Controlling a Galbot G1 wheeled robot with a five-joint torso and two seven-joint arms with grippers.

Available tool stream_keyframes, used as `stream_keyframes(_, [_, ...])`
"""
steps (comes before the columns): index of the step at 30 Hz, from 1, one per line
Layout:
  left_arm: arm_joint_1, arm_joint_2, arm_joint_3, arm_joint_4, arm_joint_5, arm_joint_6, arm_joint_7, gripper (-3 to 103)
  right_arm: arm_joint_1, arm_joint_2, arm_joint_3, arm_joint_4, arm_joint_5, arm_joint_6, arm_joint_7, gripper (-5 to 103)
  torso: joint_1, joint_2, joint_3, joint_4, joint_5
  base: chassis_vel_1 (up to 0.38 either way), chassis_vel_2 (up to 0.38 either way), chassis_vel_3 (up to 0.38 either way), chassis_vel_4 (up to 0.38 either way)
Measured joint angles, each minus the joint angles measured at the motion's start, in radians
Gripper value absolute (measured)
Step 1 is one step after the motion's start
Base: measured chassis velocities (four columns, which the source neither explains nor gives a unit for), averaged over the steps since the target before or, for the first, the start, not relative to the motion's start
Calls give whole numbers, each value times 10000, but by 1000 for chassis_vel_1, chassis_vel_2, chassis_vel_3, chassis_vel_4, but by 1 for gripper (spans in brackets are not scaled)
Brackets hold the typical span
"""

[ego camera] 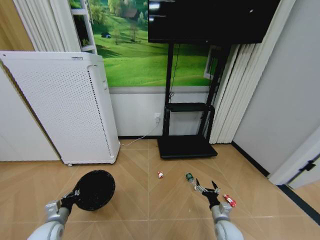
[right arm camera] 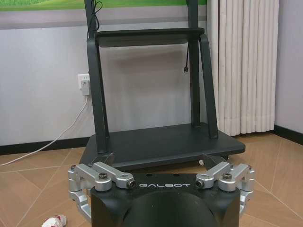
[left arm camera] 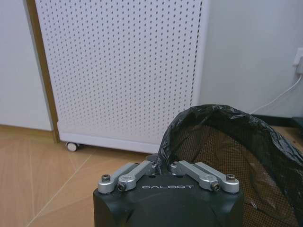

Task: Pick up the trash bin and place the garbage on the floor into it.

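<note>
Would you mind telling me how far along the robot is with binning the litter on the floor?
Done: the left gripper is shut on the rim of the trash bin, holding it tilted. In hand: the right gripper hangs open near the small clear bottle. Left: all three pieces lie on the floor, the bottle, the white-and-red scrap and the red bit.

The left gripper [left arm camera: 162,166] pinches the trash bin [left arm camera: 236,146] rim before a white perforated appliance [left arm camera: 123,71].
</note>
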Motion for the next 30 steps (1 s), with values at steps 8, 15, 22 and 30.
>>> stream_keyframes(8, [-837, 106, 392, 129, -140, -531, -62, 7, -133, 221, -15, 779, 128, -495, 503, 100, 0, 0, 0, 0, -1, 0, 0, 0, 0])
stream_keyframes(15, [-1476, 98, 875, 96, -262, -990, -62, 7, -330, 264, -96, 1839, 781, -1668, 573, 100, 0, 0, -1, 0, -1, 0, 0, 0, 0])
stream_keyframes(22, [-1801, 24, 1427, -176, -258, -1133, -40, 7, -481, 266, -27, 2459, 1203, -2630, 329, 100, 0, 1, -1, -1, -2, 0, 0, 0, 0])
stream_keyframes(30, [-1709, 68, 2319, -1284, -233, -870, -600, 7, -252, 374, -28, 2786, 1093, -3180, 366, 100, 0, 1, -1, 1, 0, 0, 0, 0, 0])
